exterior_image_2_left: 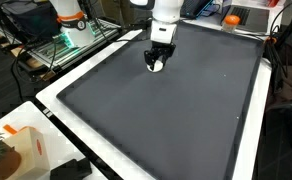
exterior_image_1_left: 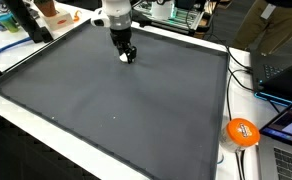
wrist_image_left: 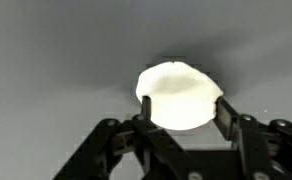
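Fingers (wrist_image_left: 229, 122) of your gripper (wrist_image_left: 183, 116) stood against both sides of a smooth, white, rounded lump (wrist_image_left: 178, 92); whether they pinched it could not be told. It lay on the flat, matte dark-grey mat (exterior_image_1_left: 136, 115) towards one edge, with broad open mat elsewhere.

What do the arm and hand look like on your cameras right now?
The arm is white with rounded segments. The hand is black and narrower than the arm; in the wrist view its fingers are black bars on open linkages. Markings and cables are too small to tell.
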Robot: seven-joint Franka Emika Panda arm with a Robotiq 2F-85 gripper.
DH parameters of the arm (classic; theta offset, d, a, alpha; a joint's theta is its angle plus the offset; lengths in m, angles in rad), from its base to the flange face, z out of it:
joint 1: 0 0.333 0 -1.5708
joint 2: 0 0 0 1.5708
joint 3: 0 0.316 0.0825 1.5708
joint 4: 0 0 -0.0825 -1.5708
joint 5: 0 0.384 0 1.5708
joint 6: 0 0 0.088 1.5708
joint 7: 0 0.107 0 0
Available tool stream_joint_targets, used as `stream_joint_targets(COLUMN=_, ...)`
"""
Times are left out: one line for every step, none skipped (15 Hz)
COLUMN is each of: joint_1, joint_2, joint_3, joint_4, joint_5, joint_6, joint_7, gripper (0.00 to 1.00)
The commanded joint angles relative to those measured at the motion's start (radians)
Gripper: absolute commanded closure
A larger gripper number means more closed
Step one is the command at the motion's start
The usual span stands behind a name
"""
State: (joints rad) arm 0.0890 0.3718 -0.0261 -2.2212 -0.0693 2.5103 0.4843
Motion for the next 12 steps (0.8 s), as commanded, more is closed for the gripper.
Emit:
stream_joint_targets(joint_1=0.011, joint_2=0.028, joint_3=-0.011, joint_4=0.011, joint_5=0.031, joint_6=-0.006, joint_7=-0.007, gripper=0.66)
stream_joint_targets(joint_1=0.01, joint_2=0.028, joint_3=-0.01, joint_4=0.01, joint_5=0.036, joint_6=-0.006, joint_7=-0.01, gripper=0.69)
stream_joint_targets(joint_1=0.006, joint_2=0.026, joint_3=-0.004, joint_4=0.009, joint_5=0.048, joint_6=-0.008, joint_7=-0.02, gripper=0.73)
stream_joint_targets(joint_1=-0.001, joint_2=0.024, joint_3=0.006, joint_4=0.009, joint_5=0.068, joint_6=-0.011, joint_7=-0.036, gripper=0.81)
stream_joint_targets(joint_1=-0.006, joint_2=0.025, joint_3=0.013, joint_4=0.012, joint_5=0.086, joint_6=-0.019, joint_7=-0.049, gripper=0.86)
stream_joint_targets(joint_1=-0.01, joint_2=0.025, joint_3=0.02, joint_4=0.013, joint_5=0.106, joint_6=-0.025, joint_7=-0.067, gripper=0.94)
stream_joint_targets(joint_1=-0.012, joint_2=0.025, joint_3=0.023, joint_4=0.015, joint_5=0.122, joint_6=-0.032, joint_7=-0.083, gripper=0.98)
stream_joint_targets(joint_1=-0.013, joint_2=0.026, joint_3=0.024, joint_4=0.018, joint_5=0.134, joint_6=-0.039, joint_7=-0.096, gripper=0.99)
stream_joint_targets(joint_1=-0.018, joint_2=0.024, joint_3=0.028, joint_4=0.02, joint_5=0.152, joint_6=-0.044, joint_7=-0.114, gripper=1.0)
stream_joint_targets(joint_1=-0.017, joint_2=0.013, joint_3=0.028, joint_4=0.016, joint_5=0.158, joint_6=-0.037, joint_7=-0.125, gripper=0.97)
stream_joint_targets(joint_1=-0.011, joint_2=-0.021, joint_3=0.024, joint_4=0.002, joint_5=0.153, joint_6=-0.02, joint_7=-0.125, gripper=1.0)
stream_joint_targets(joint_1=-0.003, joint_2=-0.053, joint_3=0.021, joint_4=-0.009, joint_5=0.144, joint_6=-0.008, joint_7=-0.123, gripper=1.0)
